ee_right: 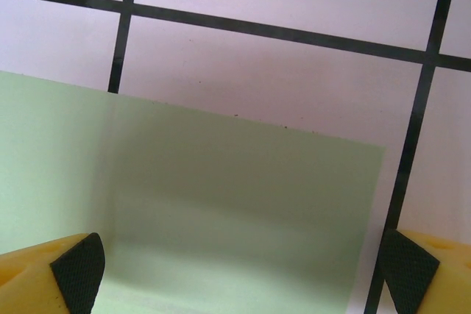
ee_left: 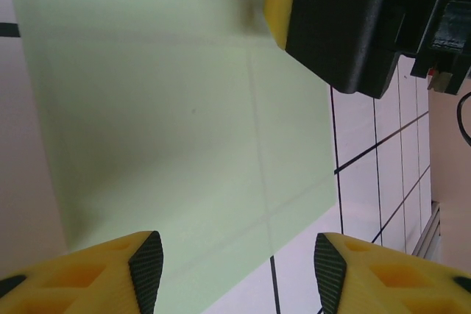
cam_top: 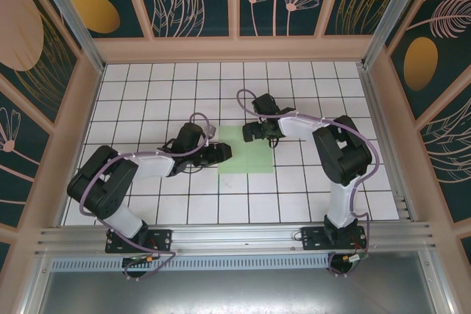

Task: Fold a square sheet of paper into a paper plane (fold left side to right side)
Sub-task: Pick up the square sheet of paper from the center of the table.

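Note:
The square sheet of paper [cam_top: 247, 158] lies flat on the white tiled floor, pale green with faint crease lines [ee_left: 259, 145]. My left gripper [cam_top: 225, 152] sits at the sheet's left edge; in the left wrist view it [ee_left: 238, 273] is open, its pads apart over the paper's [ee_left: 169, 108] near corner. My right gripper [cam_top: 259, 135] rests over the sheet's far edge; in the right wrist view it [ee_right: 243, 277] stands wide open, the paper [ee_right: 221, 204] spanning the gap between its black pads [ee_right: 77, 273]. The right gripper's black body [ee_left: 346, 20] looms at the sheet's far side.
The tiled floor [cam_top: 147, 86] is boxed in by patterned walls [cam_top: 44, 56] at the left, back and right. An aluminium rail [cam_top: 235, 237] carrying both arm bases runs along the near edge. Bare tiles lie all round the sheet.

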`<state>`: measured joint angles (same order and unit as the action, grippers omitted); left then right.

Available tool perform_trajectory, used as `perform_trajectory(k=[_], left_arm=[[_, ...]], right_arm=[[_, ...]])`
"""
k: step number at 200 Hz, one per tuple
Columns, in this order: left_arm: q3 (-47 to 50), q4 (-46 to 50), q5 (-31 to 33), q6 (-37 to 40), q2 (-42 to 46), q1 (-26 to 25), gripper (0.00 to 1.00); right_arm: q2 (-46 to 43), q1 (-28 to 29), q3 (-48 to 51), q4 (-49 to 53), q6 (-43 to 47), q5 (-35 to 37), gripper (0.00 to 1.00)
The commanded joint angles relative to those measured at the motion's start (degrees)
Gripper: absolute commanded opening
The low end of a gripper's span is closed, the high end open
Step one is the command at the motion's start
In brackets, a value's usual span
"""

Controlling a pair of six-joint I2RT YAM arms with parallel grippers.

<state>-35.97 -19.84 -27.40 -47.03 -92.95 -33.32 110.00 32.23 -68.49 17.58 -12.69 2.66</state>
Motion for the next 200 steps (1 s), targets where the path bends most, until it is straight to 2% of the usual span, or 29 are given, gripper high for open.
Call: perform_trajectory(k=[1,32,85,144,200], left_arm=[[-1.8,1.6,0.2,0.2,-1.9,-0.7,0.60],[-2.9,4.1,1.7,1.1,-3.9,-0.9,0.59],[-3.5,4.9,2.6,1.7,-7.3,-1.0,0.50],[-3.5,5.5,4.2,2.1,-7.4,-1.1,0.48],[-2.2,1.2,4.3,0.5,-5.6,-1.0,0.47]], right_arm=[[1.0,-0.4,-1.5,-1.2,0.4,-1.5,0.99],[0.9,-0.2,-0.7,-1.0,0.2,-3.8,0.98],[0.4,2.1,-0.3,0.6,0.0,-5.5,0.94],[-1.1,5.5,-0.2,2.5,-1.3,-6.0,0.94],[-3.3,5.9,0.8,3.2,-1.6,-8.4,0.76]])
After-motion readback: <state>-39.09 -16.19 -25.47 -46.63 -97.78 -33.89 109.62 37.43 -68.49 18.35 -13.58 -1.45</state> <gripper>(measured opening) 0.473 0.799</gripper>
